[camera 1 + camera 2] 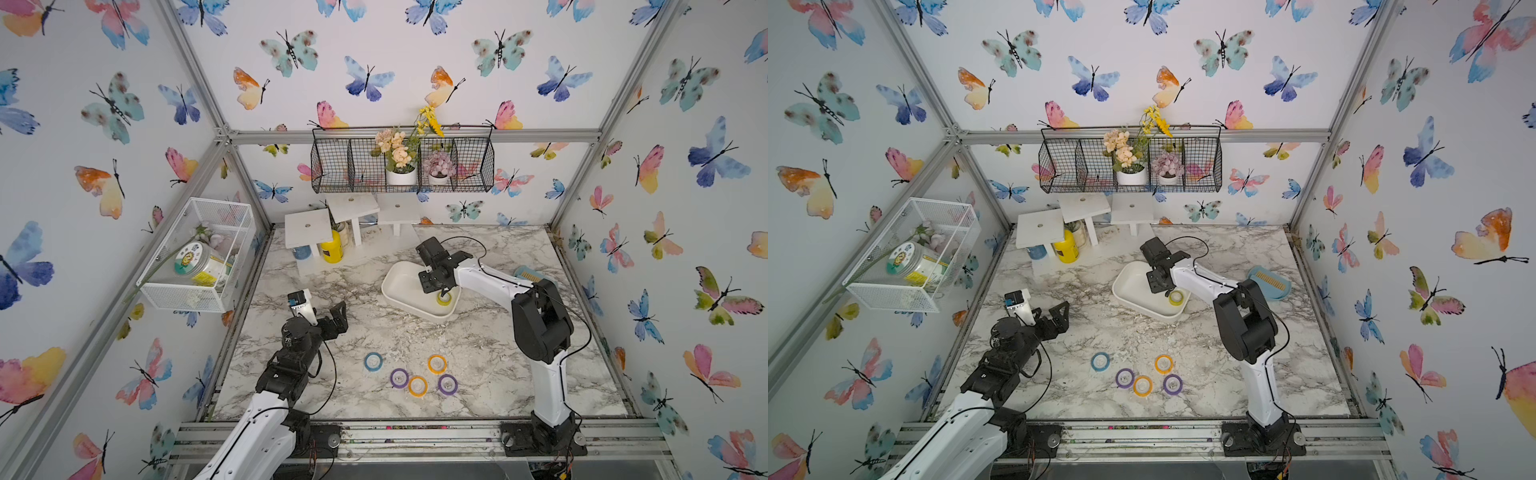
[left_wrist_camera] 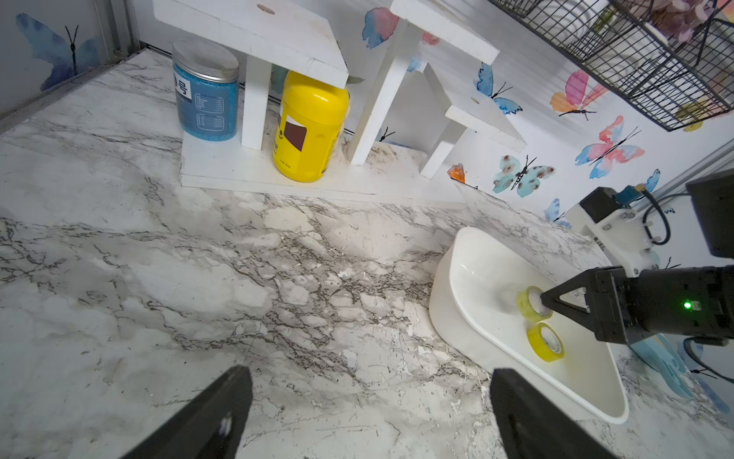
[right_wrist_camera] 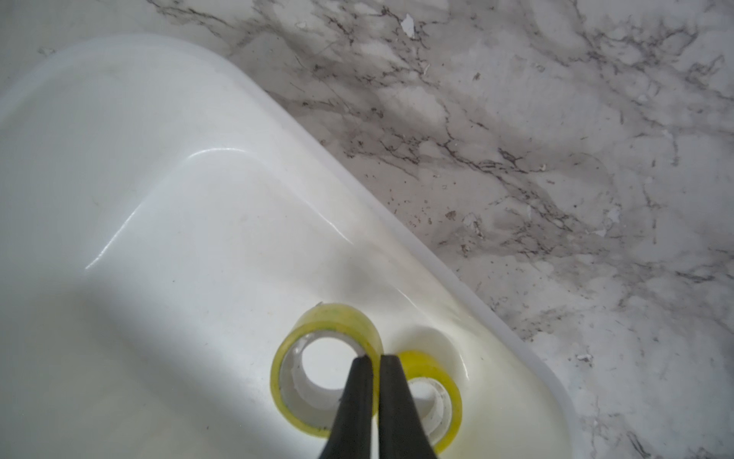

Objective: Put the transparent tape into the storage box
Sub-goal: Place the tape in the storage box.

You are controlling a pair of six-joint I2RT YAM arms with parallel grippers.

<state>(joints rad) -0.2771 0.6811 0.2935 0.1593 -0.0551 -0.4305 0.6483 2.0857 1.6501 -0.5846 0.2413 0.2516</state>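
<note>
The tub (image 1: 399, 286) is plain glossy white, and the two tape rolls (image 3: 325, 369) in it are yellow-green with white cores. On the grey-veined white marble table (image 1: 478, 353) lie a blue ring (image 1: 373, 361), two orange rings (image 1: 437, 364) and two purple rings (image 1: 399, 377). The walls (image 1: 395, 62) carry watercolour butterflies in blue, teal, pink and orange. At the back stand a yellow bottle (image 1: 331, 247) and a black wire basket (image 1: 340, 166).

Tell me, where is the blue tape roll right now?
In both top views the blue tape roll lies flat on the marble table, near the front and outside the white storage box. Its nearest neighbour is a purple roll, and the left pincer hovers open nearby.
</note>
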